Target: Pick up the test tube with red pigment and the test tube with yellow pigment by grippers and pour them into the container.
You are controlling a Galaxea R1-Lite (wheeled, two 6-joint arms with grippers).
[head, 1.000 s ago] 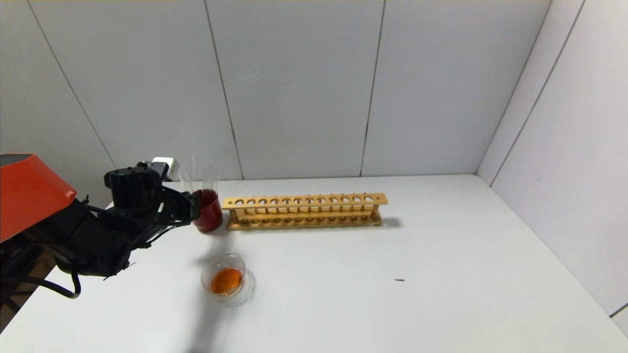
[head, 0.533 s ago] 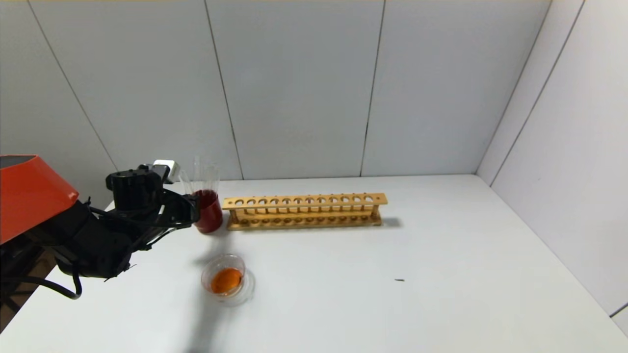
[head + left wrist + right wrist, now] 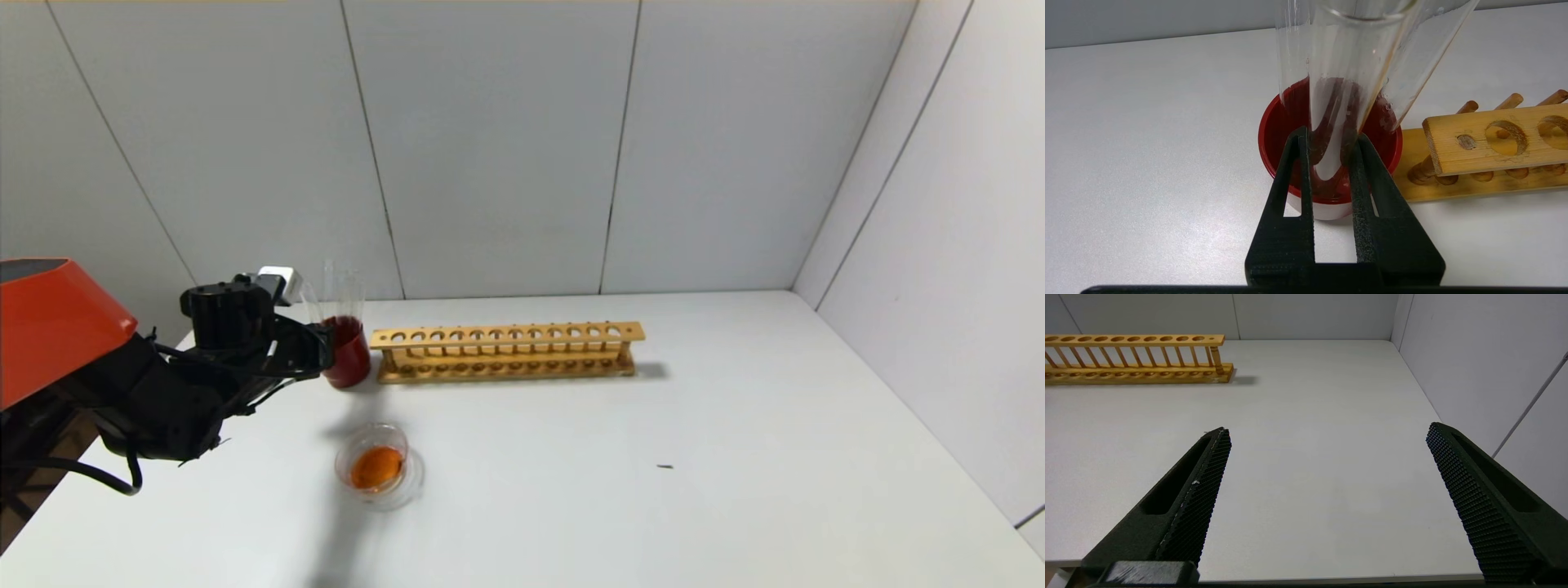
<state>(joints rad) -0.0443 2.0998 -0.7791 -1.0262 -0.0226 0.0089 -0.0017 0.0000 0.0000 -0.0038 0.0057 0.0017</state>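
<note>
My left gripper (image 3: 325, 353) (image 3: 1331, 134) is at the dark red cup (image 3: 351, 363) (image 3: 1274, 134), shut on a clear test tube (image 3: 1339, 81) that stands tilted in the cup. Two more clear tubes (image 3: 1421, 61) lean in the same cup; the tubes rise above it in the head view (image 3: 343, 294). None of the tubes shows red or yellow liquid. The container (image 3: 341, 457), a low clear glass dish, stands nearer to me than the cup and holds orange liquid. My right gripper (image 3: 1329, 428) is open and empty over bare table, out of the head view.
An empty wooden tube rack (image 3: 506, 351) (image 3: 1494, 139) (image 3: 1135, 355) stands right of the red cup. A small dark speck (image 3: 665, 466) lies on the white table. Wall panels close off the back and the right side.
My left arm has barely moved. The tubes, cup and dish have not moved.
</note>
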